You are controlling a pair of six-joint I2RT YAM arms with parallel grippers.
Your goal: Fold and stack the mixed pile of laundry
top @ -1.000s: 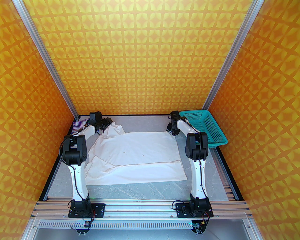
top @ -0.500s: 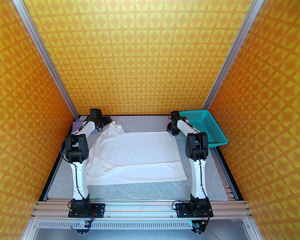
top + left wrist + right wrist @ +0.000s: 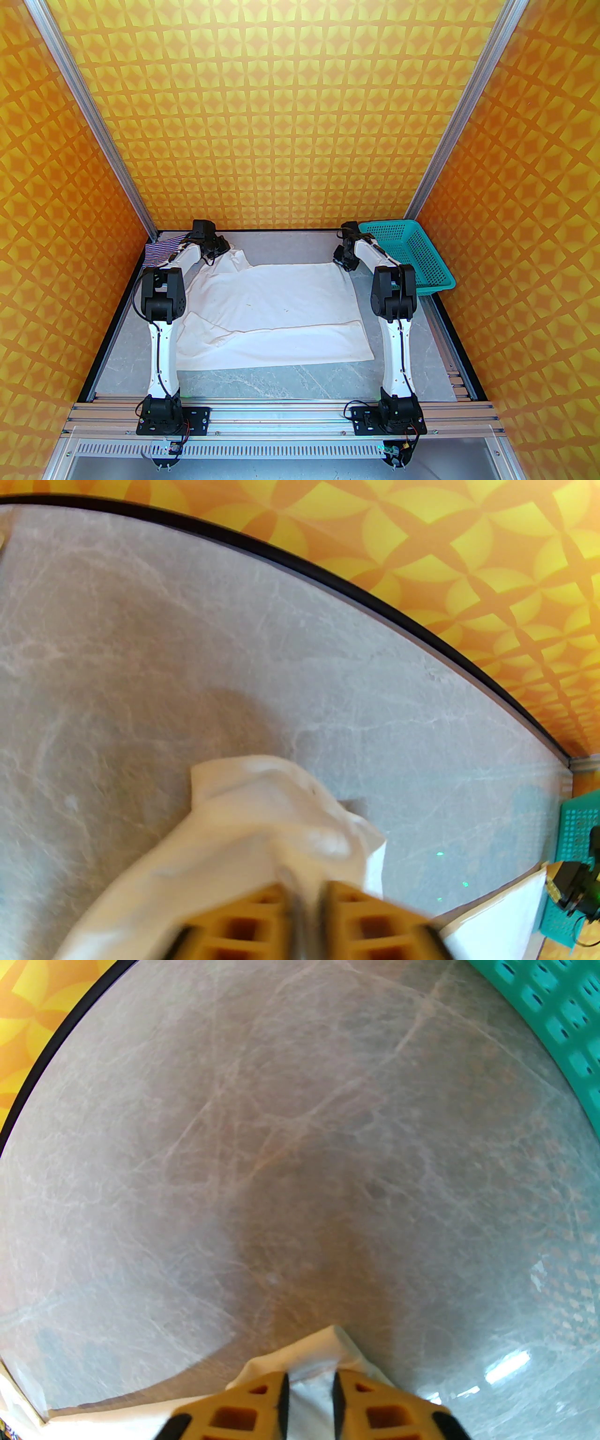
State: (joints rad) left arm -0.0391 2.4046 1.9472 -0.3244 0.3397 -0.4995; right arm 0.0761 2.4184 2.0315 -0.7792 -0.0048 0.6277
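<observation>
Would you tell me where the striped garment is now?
In the top view, the striped garment lies at the table's far left corner, partly behind the left arm.

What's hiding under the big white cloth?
The white cloth lies spread on the grey table, which shows around it. Anything beneath is covered, so I cannot tell.

A teal perforated basket (image 3: 412,255) sits at the far right corner of the grey marbled table (image 3: 281,379), beside the right wall, with its near corner reaching over the table's black edge. Walls (image 3: 281,117) patterned in orange and yellow close the table in on three sides, and aluminium posts (image 3: 89,117) rise from the two far corners. An aluminium rail (image 3: 281,415) runs across the near edge.
</observation>
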